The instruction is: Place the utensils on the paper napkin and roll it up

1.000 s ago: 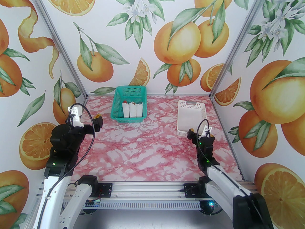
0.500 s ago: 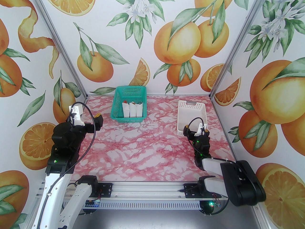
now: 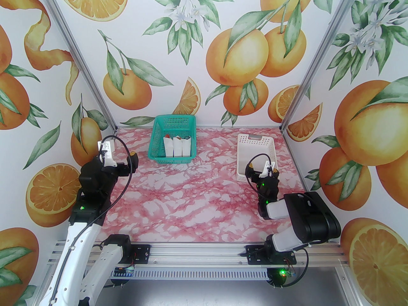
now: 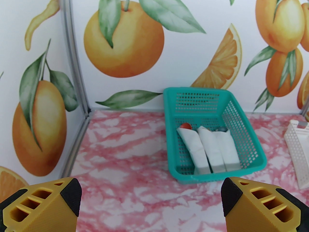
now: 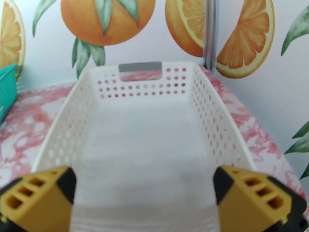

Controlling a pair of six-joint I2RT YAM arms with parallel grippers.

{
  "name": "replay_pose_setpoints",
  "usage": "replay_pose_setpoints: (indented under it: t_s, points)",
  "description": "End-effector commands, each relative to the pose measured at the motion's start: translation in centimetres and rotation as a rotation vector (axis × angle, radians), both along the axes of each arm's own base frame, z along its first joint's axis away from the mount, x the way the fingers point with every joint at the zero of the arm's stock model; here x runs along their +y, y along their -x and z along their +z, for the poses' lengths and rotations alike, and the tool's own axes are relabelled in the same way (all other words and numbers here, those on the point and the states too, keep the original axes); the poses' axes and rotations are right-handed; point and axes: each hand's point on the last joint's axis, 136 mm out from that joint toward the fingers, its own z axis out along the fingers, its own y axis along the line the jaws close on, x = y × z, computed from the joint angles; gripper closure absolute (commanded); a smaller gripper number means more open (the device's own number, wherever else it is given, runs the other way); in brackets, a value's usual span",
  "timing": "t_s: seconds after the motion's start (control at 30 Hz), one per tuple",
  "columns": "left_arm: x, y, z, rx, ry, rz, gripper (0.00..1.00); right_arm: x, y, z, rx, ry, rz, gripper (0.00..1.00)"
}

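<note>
No loose utensils are in view, and no spread paper napkin lies on the table. My left gripper [image 3: 133, 163] hovers open at the table's left side, empty, its yellow fingers wide apart [image 4: 150, 202] and facing a teal basket [image 3: 173, 117] [image 4: 193, 90]. In that basket lie three white wrapped bundles [image 3: 177, 147] [image 4: 212, 148], the left one with a red tip, the right one with a dark grey tip. My right gripper [image 3: 262, 170] stands open and empty at the near end of a white basket [image 3: 256, 137] [image 5: 79, 88]. The white basket's floor looks flat, white and blurred; whether paper lies there I cannot tell.
The pink marbled tabletop [image 3: 191, 196] stretches between the arms and the two baskets. Printed walls close the left, back and right sides. The right arm's dark elbow [image 3: 310, 215] sticks up near the right front corner.
The right arm folded its elbow back and up, and its gripper moved left and forward to the white basket's near end. The left gripper shifted slightly right and forward. Both stayed open.
</note>
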Motion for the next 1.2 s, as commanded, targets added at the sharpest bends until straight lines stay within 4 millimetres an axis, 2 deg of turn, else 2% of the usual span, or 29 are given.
replay_pose_setpoints:
  t_s: [0.0,0.13,0.23,0.37,0.5,0.67,0.8,0.97,1.07,1.17]
  points:
    - [1.3,-0.6,-1.6,-0.026,-0.092,0.052,0.0,0.5,-1.3,-0.1,0.05,-0.002,0.003,0.0]
    - [2.5,-1.5,-6.9,0.066,-0.113,0.1,0.0,0.6,-1.4,-0.1,0.054,0.006,0.002,0.0]
    - [2.4,-2.7,-7.8,0.04,-0.051,0.077,0.0,0.6,-1.4,-0.2,0.056,0.008,0.001,0.0]
    - [4.1,-4.1,-11.5,0.127,-0.087,0.162,0.0,0.7,-1.4,-0.2,0.058,0.011,0.002,0.0]
    - [4.4,-5.1,-14.1,0.101,-0.097,0.172,0.0,0.8,-1.5,-0.1,0.06,0.018,0.003,0.0]
    - [3.2,-6.8,-16.5,0.115,-0.101,0.077,0.0,0.9,-1.5,-0.2,0.062,0.023,0.005,0.0]
    - [1.5,-8.5,-17.1,0.081,-0.077,-0.027,0.0,0.9,-1.5,-0.2,0.063,0.024,0.007,0.0]
    - [0.6,-9.9,-17.2,0.07,-0.061,-0.107,0.0,1.0,-1.5,-0.2,0.064,0.025,0.01,0.0]
    - [-0.1,-10.2,-17.2,0.069,-0.044,-0.157,0.0,1.0,-1.5,-0.2,0.066,0.026,0.013,0.0]
    - [-1.2,-10.2,-16.6,-0.026,0.002,-0.205,0.0,1.1,-1.6,-0.2,0.066,0.026,0.016,0.0]
